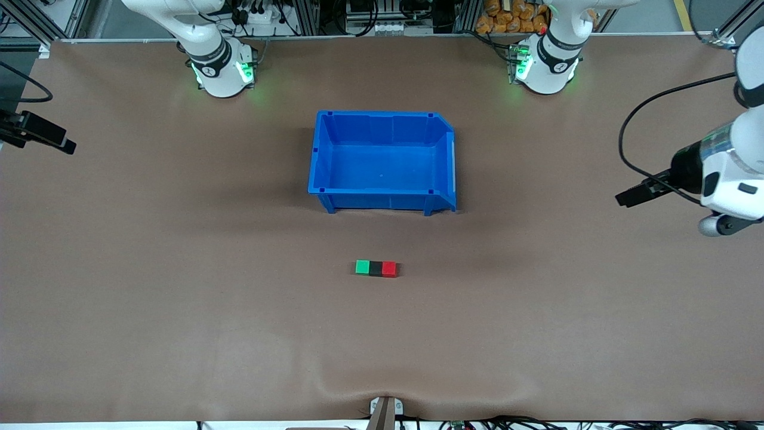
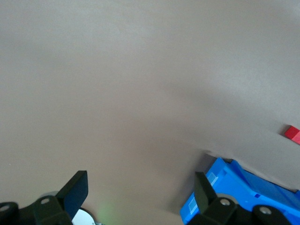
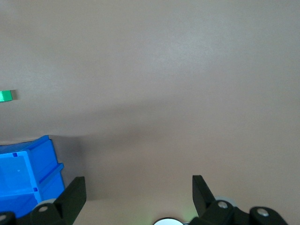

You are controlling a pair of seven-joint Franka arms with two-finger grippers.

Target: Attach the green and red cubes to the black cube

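The green cube (image 1: 362, 267), the black cube (image 1: 375, 268) and the red cube (image 1: 389, 269) lie touching in one row on the brown table, the black one in the middle, nearer the front camera than the blue bin. My left gripper (image 1: 624, 199) hangs over the left arm's end of the table, open and empty (image 2: 139, 187); its wrist view shows the red cube (image 2: 293, 133) at the edge. My right gripper (image 1: 68, 146) hangs over the right arm's end, open and empty (image 3: 137, 190); its wrist view shows the green cube (image 3: 7, 96).
An empty blue bin (image 1: 382, 200) stands mid-table between the arm bases and the cubes; it also shows in the left wrist view (image 2: 243, 197) and the right wrist view (image 3: 23, 178). Cables run along the table's edges.
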